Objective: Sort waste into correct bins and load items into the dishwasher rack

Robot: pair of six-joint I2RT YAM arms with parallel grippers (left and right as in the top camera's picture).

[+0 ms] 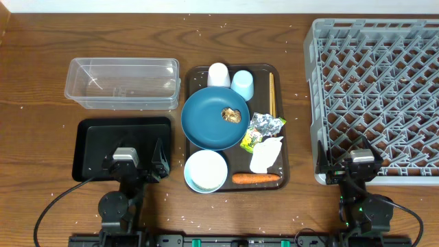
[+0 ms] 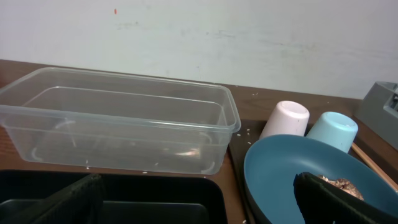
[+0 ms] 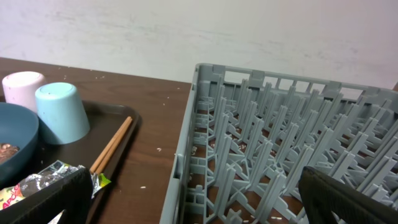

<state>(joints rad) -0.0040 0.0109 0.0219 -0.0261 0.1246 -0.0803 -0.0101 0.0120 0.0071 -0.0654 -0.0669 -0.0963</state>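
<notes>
- Sorting yet to start: left gripper (image 1: 134,163) over the black tray (image 1: 92,137) and right gripper (image 1: 356,165) at the rack (image 1: 384,68)'s near edge, both wide open, empty.
- Carrot (image 1: 256,178), foil (image 1: 261,122), napkin (image 1: 265,154) and blue plate (image 1: 209,123) sit on the brown tray (image 1: 280,96).
- Next move likely calls for a reach to the waste.

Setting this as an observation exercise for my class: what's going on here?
Nothing is being handled yet. Both grippers are open: the left gripper over the black tray, the right gripper over the near edge of the rack. The plate, bowl, white cup, blue cup, chopsticks, carrot, foil, wrapper and napkin all lie on the brown tray. The clear container holds nothing.
</notes>
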